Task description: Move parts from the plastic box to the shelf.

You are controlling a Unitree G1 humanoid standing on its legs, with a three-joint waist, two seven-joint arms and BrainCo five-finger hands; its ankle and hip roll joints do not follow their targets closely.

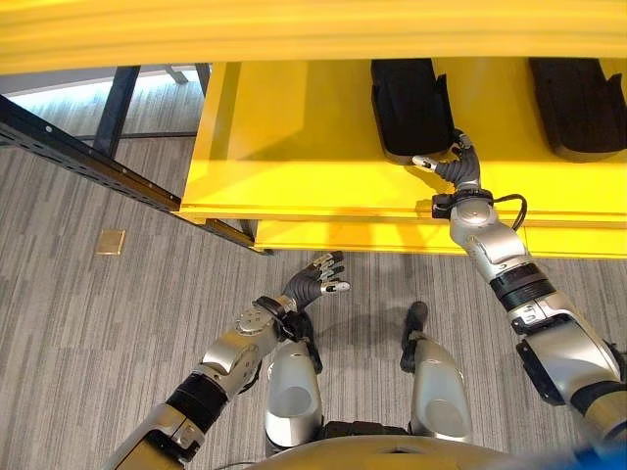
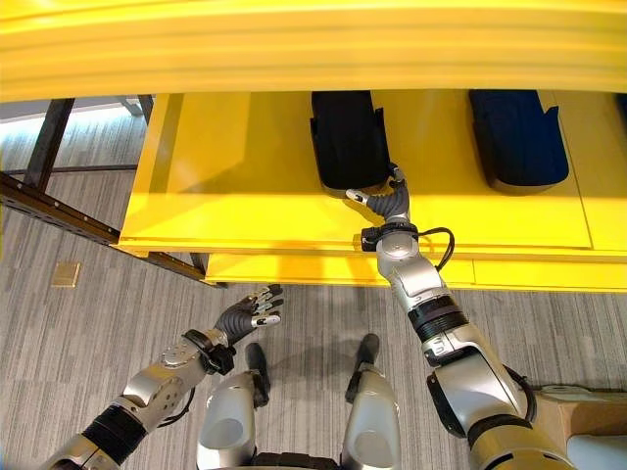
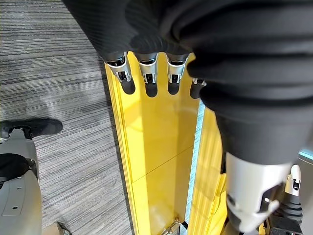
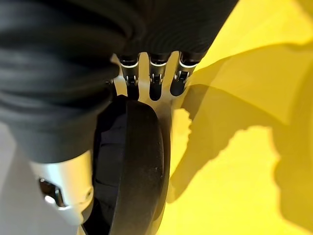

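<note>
Two black oblong parts (image 1: 411, 106) (image 1: 580, 103) lie well apart on the yellow shelf (image 1: 294, 147).

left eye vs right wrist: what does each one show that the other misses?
Left eye alone: the left hand with relaxed fingers above the grey carpet, a second black part further along the shelf, and a small tan square on the floor. Right wrist alone: a close look at the right hand's fingers at the part's rim. Both: the right hand, the black part it touches, the yellow shelf.
</note>
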